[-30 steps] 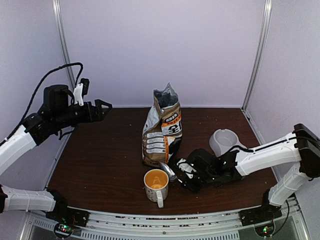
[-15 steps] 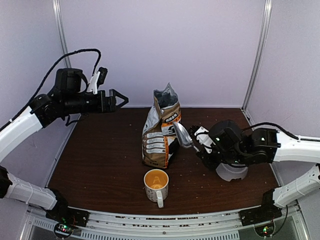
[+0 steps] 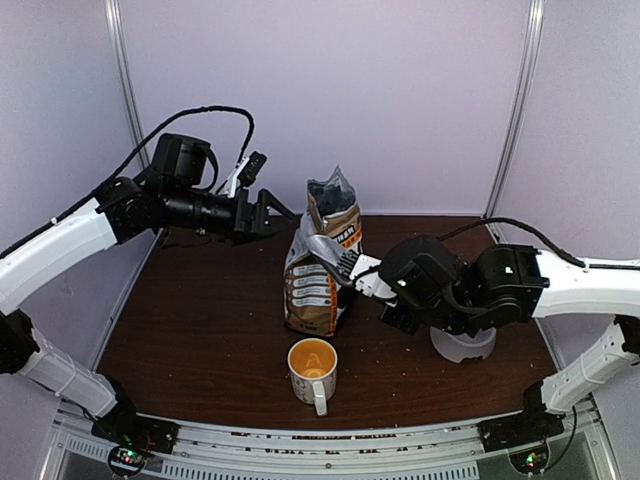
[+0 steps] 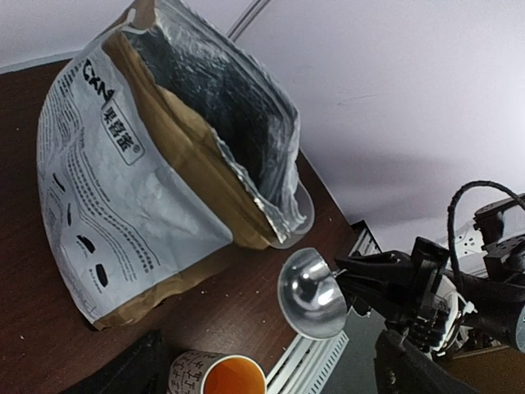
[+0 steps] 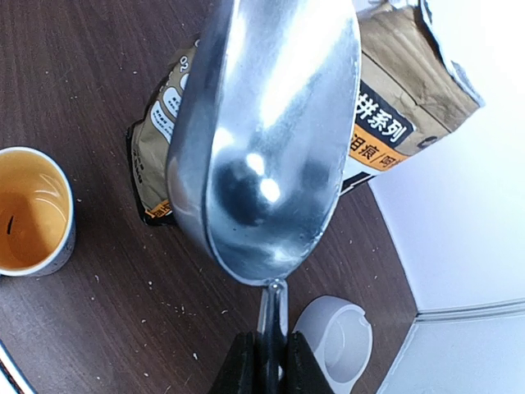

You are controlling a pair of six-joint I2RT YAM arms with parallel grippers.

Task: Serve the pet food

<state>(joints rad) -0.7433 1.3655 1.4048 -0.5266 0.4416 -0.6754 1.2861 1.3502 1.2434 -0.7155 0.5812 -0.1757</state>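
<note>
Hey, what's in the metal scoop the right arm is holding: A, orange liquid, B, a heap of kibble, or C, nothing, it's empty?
C: the right wrist view shows the scoop with a bare, shiny bowl, its handle clamped by the right gripper.

Mug [image 3: 313, 368] stands before the bag [image 3: 323, 262]; bowl [image 3: 462, 345] right of both.

white smooth link shells, chunky black joint housings on left arm [image 3: 60, 245] and right arm [image 3: 590, 285]; thick black cable [image 3: 205, 108] loops above left arm to white wrist bracket [image 3: 243, 170]; thinner cable [image 3: 530, 232] over right arm; black bases [image 3: 135, 430] at table near edge, small red/green lights [image 3: 125, 460] below; right wrist fingers [image 5: 238, 365] black
</note>
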